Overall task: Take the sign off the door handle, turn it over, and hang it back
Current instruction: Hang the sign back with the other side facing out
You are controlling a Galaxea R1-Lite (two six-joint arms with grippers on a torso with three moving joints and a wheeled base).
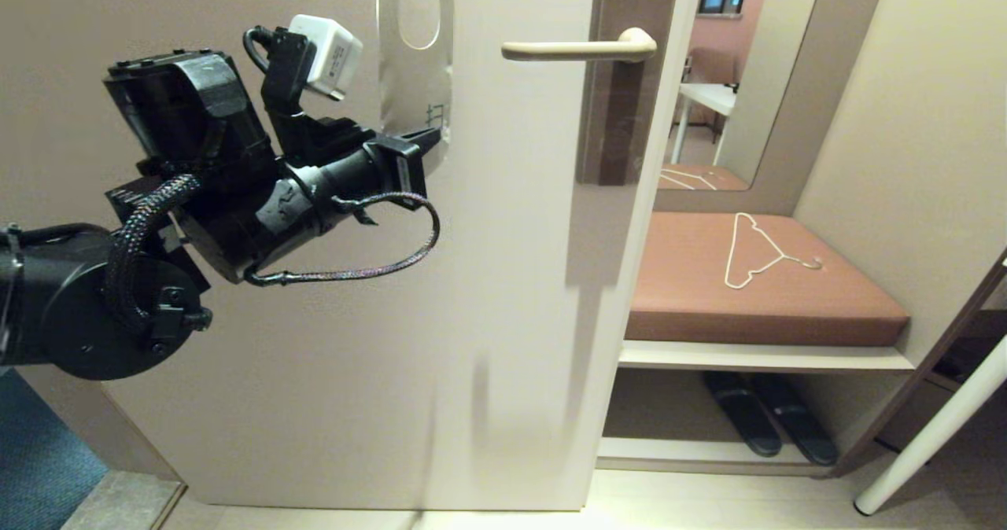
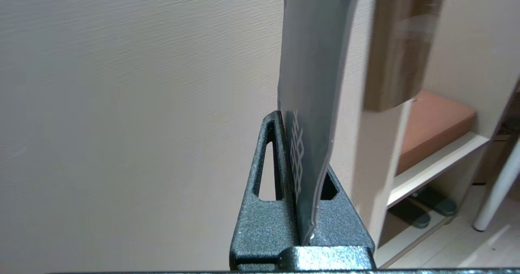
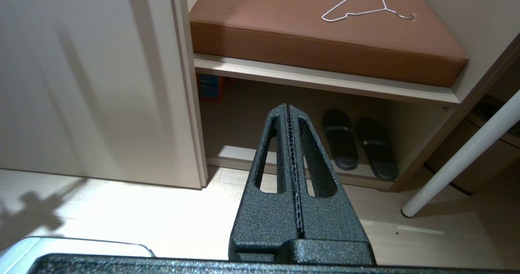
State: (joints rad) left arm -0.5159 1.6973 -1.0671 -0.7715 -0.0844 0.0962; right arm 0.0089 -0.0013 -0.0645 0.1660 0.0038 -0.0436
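Note:
My left gripper (image 1: 429, 141) is shut on the lower end of the sign (image 1: 415, 74), a flat card with an oval hole near its top, held upright in front of the beige door. The sign hangs free of the door handle (image 1: 578, 49), a slim beige lever whose rounded tip lies a short way to the sign's right. In the left wrist view the sign (image 2: 315, 83) shows nearly edge-on, with its grey printed face, clamped between the fingers (image 2: 268, 209). My right gripper (image 3: 286, 107) is shut and empty, out of the head view.
The door (image 1: 503, 294) fills the left and middle. Right of it is a bench with a brown cushion (image 1: 755, 278) bearing a white wire hanger (image 1: 759, 251). Dark slippers (image 1: 767, 420) lie on the shelf below. A white leg (image 1: 936, 428) slants at the far right.

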